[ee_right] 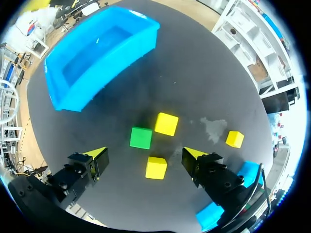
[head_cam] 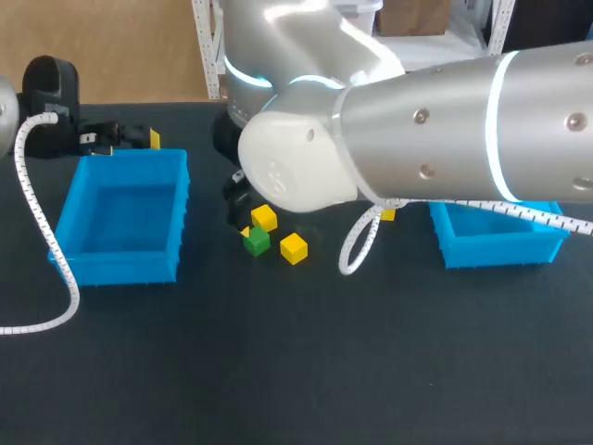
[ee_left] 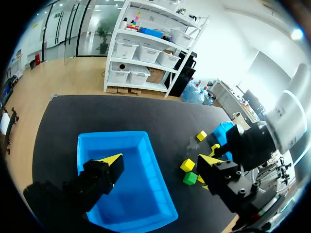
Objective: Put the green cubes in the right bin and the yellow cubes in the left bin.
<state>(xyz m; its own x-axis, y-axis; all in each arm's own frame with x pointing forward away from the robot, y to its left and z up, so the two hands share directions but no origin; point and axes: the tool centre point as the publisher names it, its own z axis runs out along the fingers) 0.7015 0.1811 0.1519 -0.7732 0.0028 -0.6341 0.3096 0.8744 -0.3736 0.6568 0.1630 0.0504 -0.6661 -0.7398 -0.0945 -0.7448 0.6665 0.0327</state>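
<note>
A green cube (head_cam: 257,241) lies mid-table between two yellow cubes (head_cam: 264,218) (head_cam: 294,247). A third yellow cube (head_cam: 387,214) peeks out from under my right arm. My right gripper (ee_right: 146,155) hangs open above the cluster. In its wrist view the green cube (ee_right: 141,138) is just ahead of the gap and one yellow cube (ee_right: 156,167) is between the fingers, untouched. My left gripper (ee_left: 160,160) is open and empty over the far end of the left blue bin (ee_left: 126,179). Both the left bin (head_cam: 120,222) and the right bin (head_cam: 500,236) look empty where visible.
My right arm's bulky body (head_cam: 417,130) hides the table's far middle and part of the right bin. A white coiled cable (head_cam: 361,246) loops down beside the cubes, and another runs along the left bin's outer side (head_cam: 46,241).
</note>
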